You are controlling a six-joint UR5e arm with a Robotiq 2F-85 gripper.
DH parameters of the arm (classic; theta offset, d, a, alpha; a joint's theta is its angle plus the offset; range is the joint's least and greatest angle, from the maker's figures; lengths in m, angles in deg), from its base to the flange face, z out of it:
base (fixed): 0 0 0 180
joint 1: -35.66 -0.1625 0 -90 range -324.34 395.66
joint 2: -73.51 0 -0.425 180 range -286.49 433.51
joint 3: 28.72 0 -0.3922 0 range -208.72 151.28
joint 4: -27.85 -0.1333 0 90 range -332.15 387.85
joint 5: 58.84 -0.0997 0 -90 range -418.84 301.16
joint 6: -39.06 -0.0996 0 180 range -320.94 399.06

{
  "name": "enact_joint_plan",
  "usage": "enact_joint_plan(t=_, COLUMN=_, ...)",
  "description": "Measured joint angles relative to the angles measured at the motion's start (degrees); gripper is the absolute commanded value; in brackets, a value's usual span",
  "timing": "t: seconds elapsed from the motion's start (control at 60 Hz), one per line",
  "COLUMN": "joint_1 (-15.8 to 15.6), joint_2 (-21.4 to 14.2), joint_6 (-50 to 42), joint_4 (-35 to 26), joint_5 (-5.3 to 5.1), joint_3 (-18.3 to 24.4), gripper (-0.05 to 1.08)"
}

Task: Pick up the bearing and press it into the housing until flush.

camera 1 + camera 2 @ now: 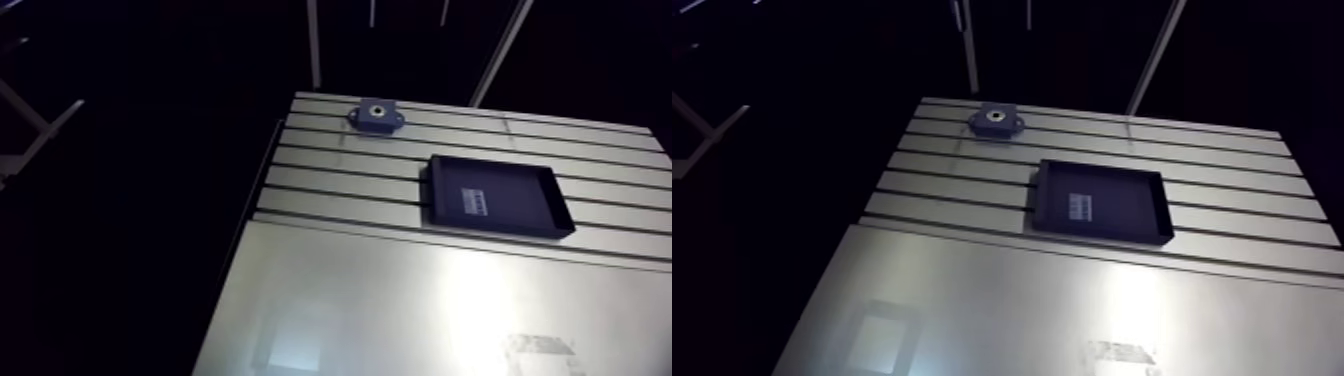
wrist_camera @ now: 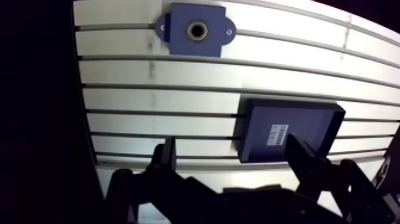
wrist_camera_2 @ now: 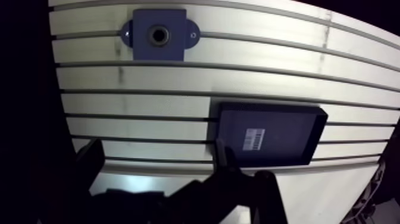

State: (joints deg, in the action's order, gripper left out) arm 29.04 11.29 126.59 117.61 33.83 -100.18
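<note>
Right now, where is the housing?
In the wrist view, the blue housing sits far across the table, ahead of the hand, beyond the black tray.

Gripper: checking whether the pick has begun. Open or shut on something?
Open. In the wrist view the gripper has its fingers wide apart, nothing held; only table and part of the dark tray show between them.
</note>
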Motion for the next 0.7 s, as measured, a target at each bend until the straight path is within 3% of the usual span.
enact_joint_plan(t=0.467, joint_1=2.32, joint_2=-6.53, joint_6=1.09, joint_4=-5.04, joint_5=-0.47, joint_3=1.63, gripper=0.01)
enact_joint_plan(t=0.7, joint_1=3.76, joint_2=-8.43, joint_6=1.87, joint_4=-6.43, joint_5=-1.29, joint_3=2.42, gripper=0.01)
